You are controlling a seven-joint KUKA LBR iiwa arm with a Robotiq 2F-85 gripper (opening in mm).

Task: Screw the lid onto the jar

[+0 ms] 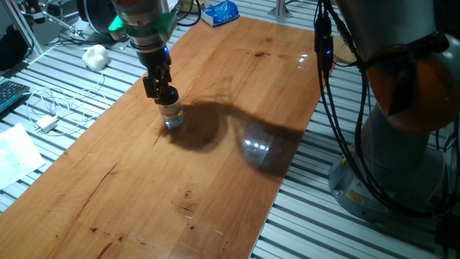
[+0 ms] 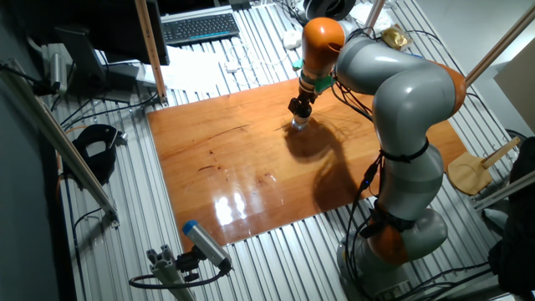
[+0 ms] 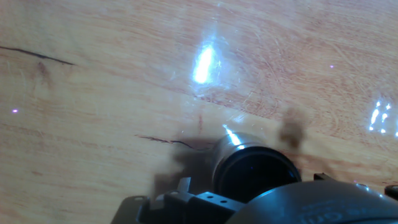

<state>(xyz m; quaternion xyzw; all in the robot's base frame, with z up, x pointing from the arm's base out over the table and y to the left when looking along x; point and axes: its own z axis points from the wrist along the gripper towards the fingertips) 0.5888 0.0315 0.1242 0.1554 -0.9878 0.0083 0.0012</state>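
Note:
The clear glass jar (image 1: 172, 119) stands upright on the wooden table (image 1: 215, 165), left of its middle. The black lid (image 1: 169, 96) sits on top of the jar. My gripper (image 1: 162, 91) comes straight down from above and is open at the lid. The other fixed view shows the same: the gripper (image 2: 298, 112) over the jar (image 2: 298, 126) near the table's far edge. In the hand view the lid (image 3: 255, 173) is a dark round shape low in the frame, with glints of the jar's glass (image 3: 229, 133) beside it. The fingertips show at the bottom there.
A white lumpy object (image 1: 95, 56) lies off the table at the far left, by white cables (image 1: 50, 108). A blue box (image 1: 219, 12) sits past the table's far end. A keyboard (image 2: 199, 28) lies behind. My arm's base (image 2: 401, 226) stands beside the table.

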